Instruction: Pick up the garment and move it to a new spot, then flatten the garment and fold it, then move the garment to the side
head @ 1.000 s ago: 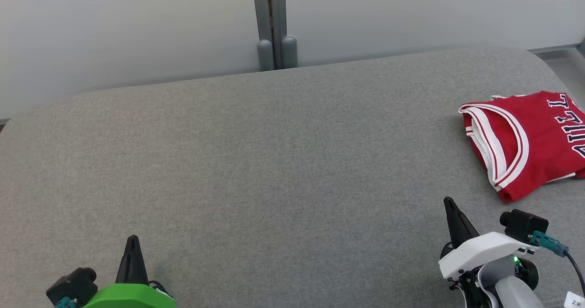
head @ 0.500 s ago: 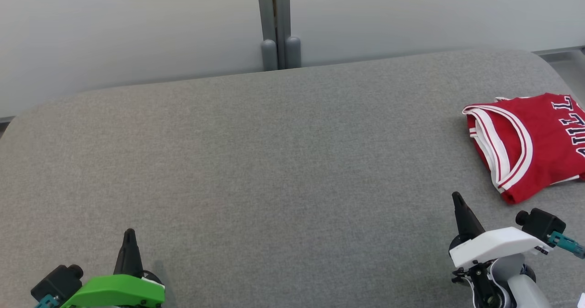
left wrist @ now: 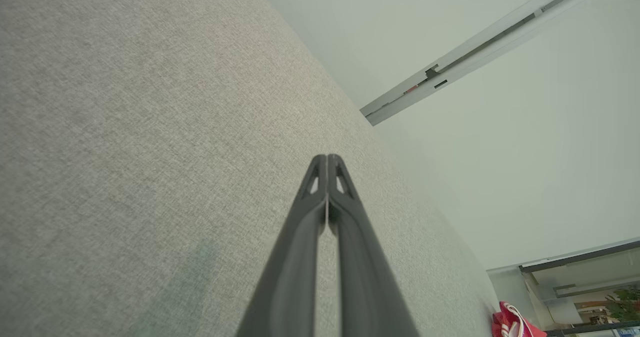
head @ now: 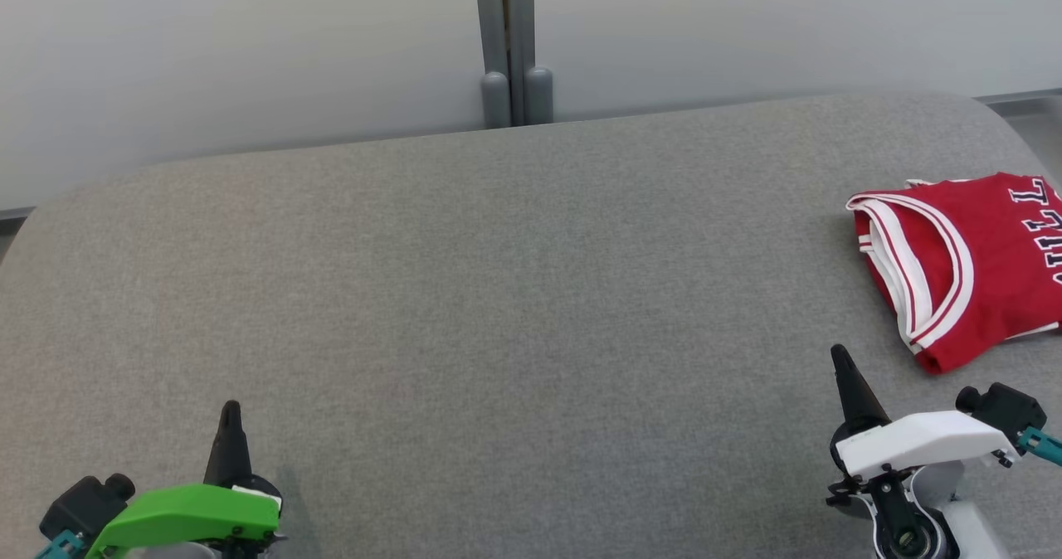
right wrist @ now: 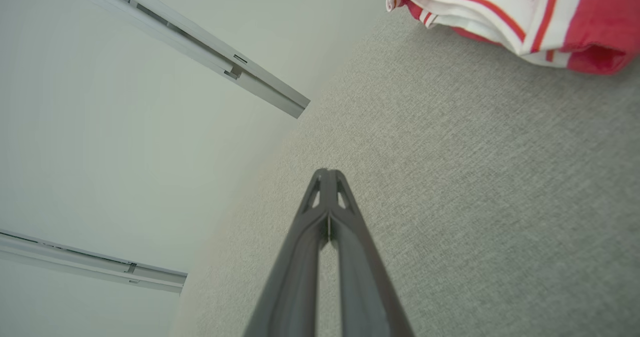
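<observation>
Garment is lying folded at the far right of the grey padded surface. It's a red jersey with white trim, and its right part is cut off by the picture edge.

Not much has changed over the last second as far as the cloth goes. The whole head view has slid a little: the grey post at the back and the jersey drift right together, so that's the camera turning, not the jersey moving.

The 2 arms have barely shifted. At near left is the left gripper, and at near right the right gripper, close to the jersey's near corner but clear of it. On both, the fingers are pressed together with nothing between them.

My read is that the fold and the move to the side are done, and the robot is just settling back.
</observation>
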